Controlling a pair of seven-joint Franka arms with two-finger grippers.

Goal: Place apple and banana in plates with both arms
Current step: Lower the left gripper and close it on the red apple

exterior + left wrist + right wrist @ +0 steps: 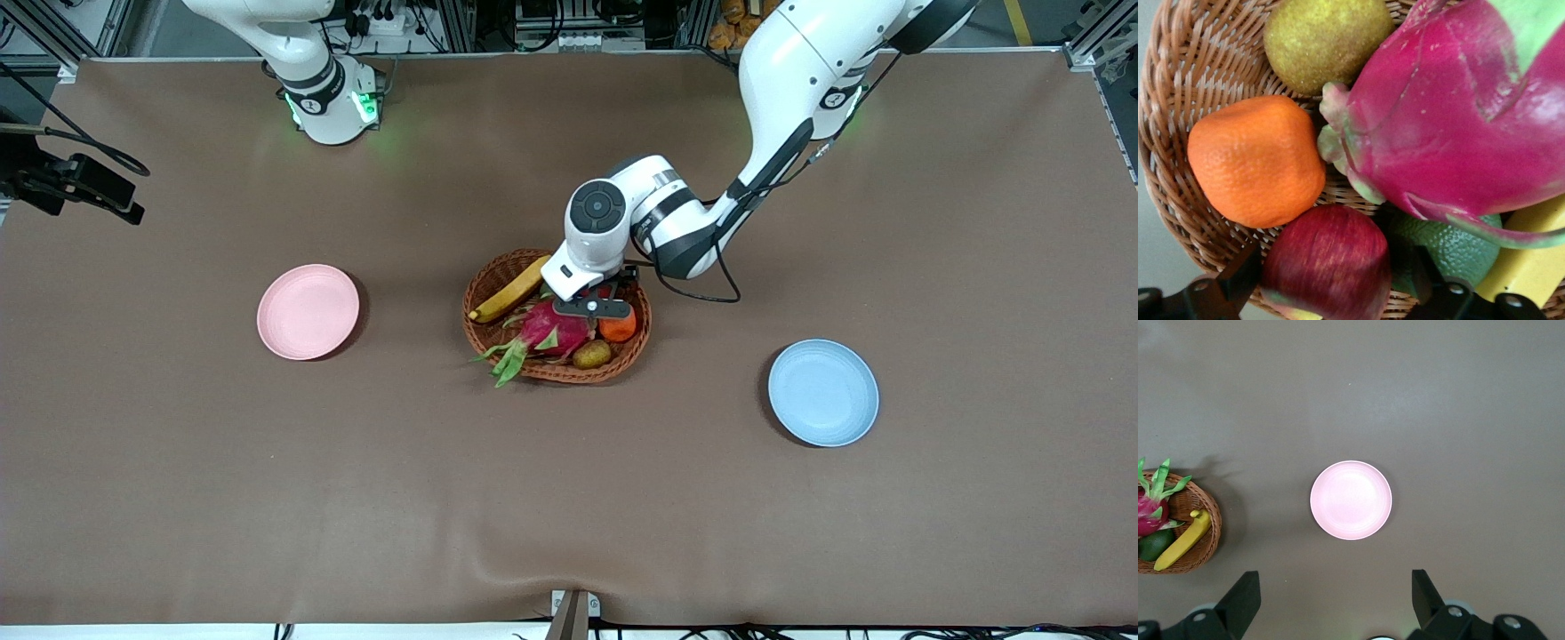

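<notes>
The red apple (1328, 263) lies in the wicker basket (622, 364), beside the orange and the dragon fruit. My left gripper (594, 307) is down in the basket, and its open fingers (1238, 280) stand on either side of the apple (1328, 287). The apple is hidden under the hand in the front view. The yellow banana (511, 289) lies along the basket's rim toward the right arm's end and also shows in the right wrist view (1183, 540). My right gripper (1331, 600) is open and empty, high over the table near the pink plate (308, 311). The blue plate (823, 392) is empty.
The basket also holds a magenta dragon fruit (556, 327), an orange (619, 326), a brownish-green round fruit (591, 354) and a dark green fruit (1451, 250). The pink plate (1351, 499) is empty. The black thing at the table's left edge in the front view is my right gripper.
</notes>
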